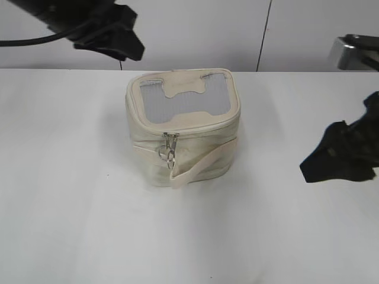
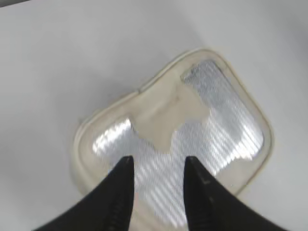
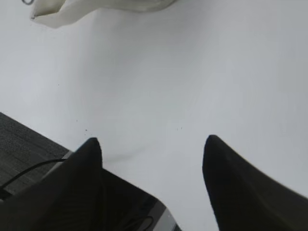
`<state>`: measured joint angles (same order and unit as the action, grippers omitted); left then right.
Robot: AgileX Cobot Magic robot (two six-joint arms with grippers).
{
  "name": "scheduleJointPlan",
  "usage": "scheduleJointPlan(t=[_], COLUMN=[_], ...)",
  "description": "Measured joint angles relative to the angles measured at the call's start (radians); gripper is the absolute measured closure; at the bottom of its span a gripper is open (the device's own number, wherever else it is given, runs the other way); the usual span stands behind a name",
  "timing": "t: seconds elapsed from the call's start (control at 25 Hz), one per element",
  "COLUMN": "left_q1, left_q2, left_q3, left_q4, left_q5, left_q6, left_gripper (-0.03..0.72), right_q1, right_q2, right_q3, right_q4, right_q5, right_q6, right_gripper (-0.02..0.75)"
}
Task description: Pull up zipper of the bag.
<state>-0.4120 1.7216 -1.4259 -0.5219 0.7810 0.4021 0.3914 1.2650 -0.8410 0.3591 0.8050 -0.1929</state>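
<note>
The cream bag (image 1: 195, 157) stands mid-table, its grey mesh top with a cream H patch facing up. The zipper line runs round the lid rim; its silver pull with a dangling ring (image 1: 170, 148) hangs at the bag's front. A cream strap (image 1: 201, 165) wraps the body. My left gripper (image 1: 121, 42) hovers above and behind the bag's left rear, open and empty; in the left wrist view its jaws (image 2: 158, 162) frame the mesh top (image 2: 211, 125). My right gripper (image 1: 317, 163) is open and empty, low over the table to the bag's right. The right wrist view shows its jaws (image 3: 153, 143) and the strap end (image 3: 57, 17).
The white table (image 1: 71, 195) runs to a white back wall with a dark vertical seam (image 1: 264, 35). My black right gripper shows at the far right edge. The table's front edge and a dark floor with a cable (image 3: 24, 163) show in the right wrist view.
</note>
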Motion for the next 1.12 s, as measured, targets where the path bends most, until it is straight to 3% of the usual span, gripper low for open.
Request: scheduleJointPlan(t=[0.2,0.44,0.56,0.8,0.92,1.12], left_q1=[0.008,0.008,0.008,0.008,0.008,0.008], left_q2=[-0.418,-1.035,-1.295,-1.689,-1.718,-1.697], left_q3=[0.378,0.684,0.743,0.781,0.828,0.886], left_q4=[0.075,0.297,0.404,0.555,0.557,0.462], left_q5=[-0.097,0.009,0.171,0.424,0.436,0.294], left_q6=[-0.074,-0.354,-0.44,-0.466,-0.466,-0.388], left_gripper=[0.416,0.416,0.416,0.411,0.374,0.349], right_q1=[0.0,0.0,0.0,0.0,0.0,0.0], right_q2=[-0.243,-0.586,-0.773,-1.128,-1.219,-1.271], right_q3=[0.077,0.177,0.246,0.334,0.337,0.339], right_q4=[-0.06,-0.179,-0.23,-0.265,-0.282,-0.291], right_q5=[0.092,0.234,0.261,0.254,0.247,0.245], right_q6=[0.059,0.103,0.116,0.136,0.162,0.171], right_gripper=[0.222,0.222,0.222,0.166,0.157,0.155])
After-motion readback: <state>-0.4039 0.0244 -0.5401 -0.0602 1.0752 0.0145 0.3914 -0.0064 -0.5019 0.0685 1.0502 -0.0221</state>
